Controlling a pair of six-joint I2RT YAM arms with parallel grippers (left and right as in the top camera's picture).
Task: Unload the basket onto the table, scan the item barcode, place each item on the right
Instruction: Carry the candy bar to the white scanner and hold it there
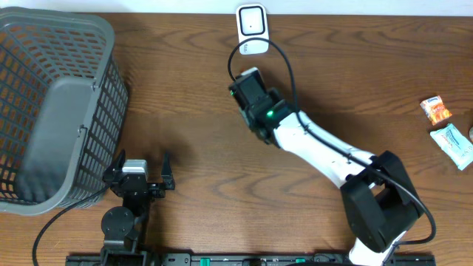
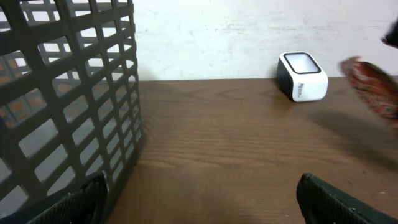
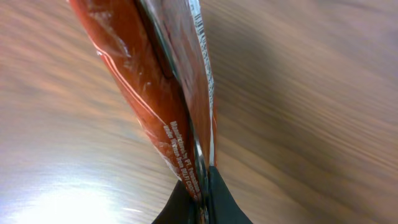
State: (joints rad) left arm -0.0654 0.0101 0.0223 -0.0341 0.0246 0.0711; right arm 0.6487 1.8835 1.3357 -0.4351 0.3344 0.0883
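The item is a red-orange snack packet (image 3: 168, 81) with small white print along its edge. My right gripper (image 3: 200, 186) is shut on its lower end, and the packet hangs above the wood. In the overhead view the right gripper (image 1: 247, 85) sits just in front of the white barcode scanner (image 1: 251, 28) at the table's far edge, and the wrist hides most of the packet. From the left wrist view the packet (image 2: 373, 84) shows to the right of the scanner (image 2: 302, 76). My left gripper (image 1: 143, 161) is open and empty near the front edge, its fingers (image 2: 329, 199) spread wide.
A large grey mesh basket (image 1: 44, 111) fills the left side, close beside the left gripper (image 2: 202, 202). An orange packet (image 1: 436, 109) and a light blue packet (image 1: 452, 144) lie at the far right. The right gripper's black cable loops along the right arm.
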